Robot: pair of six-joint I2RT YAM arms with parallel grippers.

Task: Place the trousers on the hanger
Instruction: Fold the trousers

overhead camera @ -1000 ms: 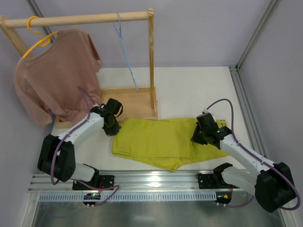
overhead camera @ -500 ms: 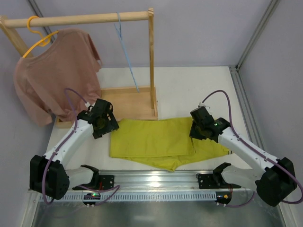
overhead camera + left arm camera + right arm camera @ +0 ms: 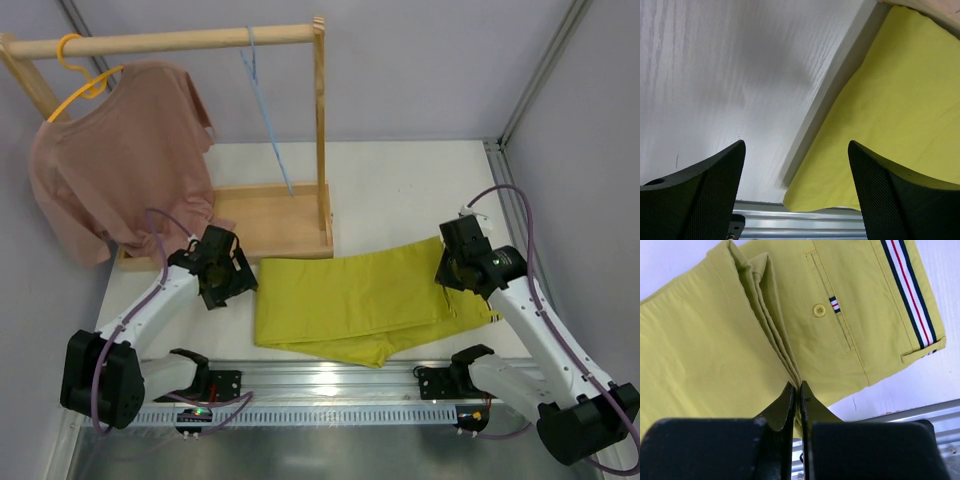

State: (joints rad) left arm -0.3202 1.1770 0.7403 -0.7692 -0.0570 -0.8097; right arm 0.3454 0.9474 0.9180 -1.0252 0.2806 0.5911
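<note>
We are pinching long yellow-green cloth trousers (image 3: 350, 300) at the leg hems in our right end effector (image 3: 796, 387); they are stretching toward 9 o'clock, near our open left end effector (image 3: 795, 147).

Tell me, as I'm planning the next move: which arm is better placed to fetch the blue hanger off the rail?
Left, probably: the left gripper is open, empty and nearer the hanger, while the right gripper is shut on a fold of the trousers.

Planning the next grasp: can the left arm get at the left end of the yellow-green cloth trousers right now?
Probably yes: the left gripper is open and empty beside the yellow-green trousers, only bare white table between them.
</note>
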